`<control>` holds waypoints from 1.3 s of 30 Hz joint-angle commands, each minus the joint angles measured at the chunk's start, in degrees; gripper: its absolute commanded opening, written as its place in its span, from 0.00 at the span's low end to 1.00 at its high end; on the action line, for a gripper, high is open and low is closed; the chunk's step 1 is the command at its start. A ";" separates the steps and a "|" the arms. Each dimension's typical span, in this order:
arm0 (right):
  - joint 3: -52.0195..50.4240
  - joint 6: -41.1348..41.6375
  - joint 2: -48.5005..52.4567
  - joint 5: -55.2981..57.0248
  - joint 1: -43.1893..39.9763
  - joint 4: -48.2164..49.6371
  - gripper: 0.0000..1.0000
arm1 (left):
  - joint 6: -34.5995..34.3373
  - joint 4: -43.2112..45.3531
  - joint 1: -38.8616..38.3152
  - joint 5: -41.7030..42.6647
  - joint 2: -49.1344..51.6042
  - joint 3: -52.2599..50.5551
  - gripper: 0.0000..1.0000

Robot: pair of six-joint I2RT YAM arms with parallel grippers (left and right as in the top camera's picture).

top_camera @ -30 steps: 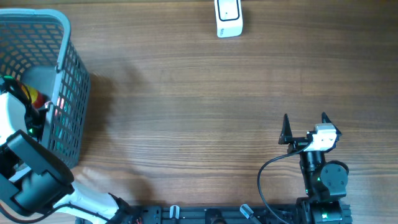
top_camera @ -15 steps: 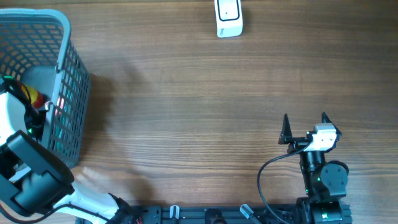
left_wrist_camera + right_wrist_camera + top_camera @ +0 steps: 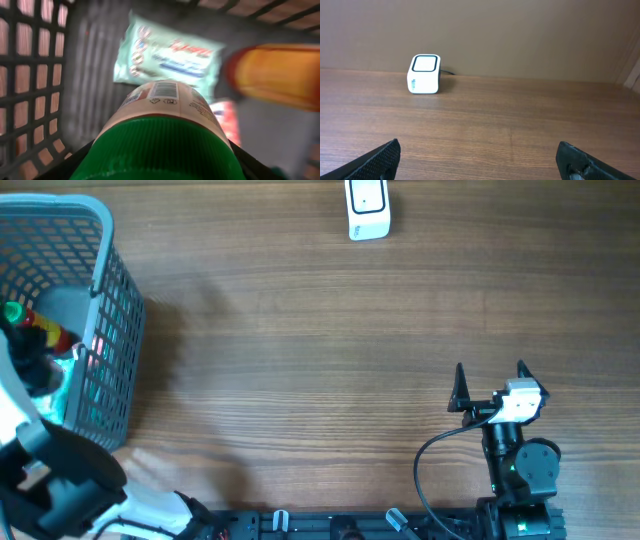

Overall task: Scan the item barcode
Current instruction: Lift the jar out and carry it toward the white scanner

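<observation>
Shifted since earlier, left arm reaches into basket, jaws pinching green-capped bottle; right arm rests, jaws spread.

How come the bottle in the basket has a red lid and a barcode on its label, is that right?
Not quite. The lid is green, not red; the left wrist view shows it up close. The rest holds: the bottle is in the basket, and there is a barcode on its label.
</observation>
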 commanded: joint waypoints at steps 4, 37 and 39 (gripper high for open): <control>0.00 -0.28 0.11 -0.94 -0.24 0.24 1.00 | 2.10 -0.48 0.20 7.32 -8.22 5.49 0.59; 0.00 -0.28 0.11 -0.94 -0.24 0.24 1.00 | 2.08 6.75 -42.75 14.84 -19.85 5.38 0.56; 0.00 -0.28 0.11 -0.94 -0.24 0.24 1.00 | 2.08 6.23 -46.38 14.32 -16.92 5.35 0.56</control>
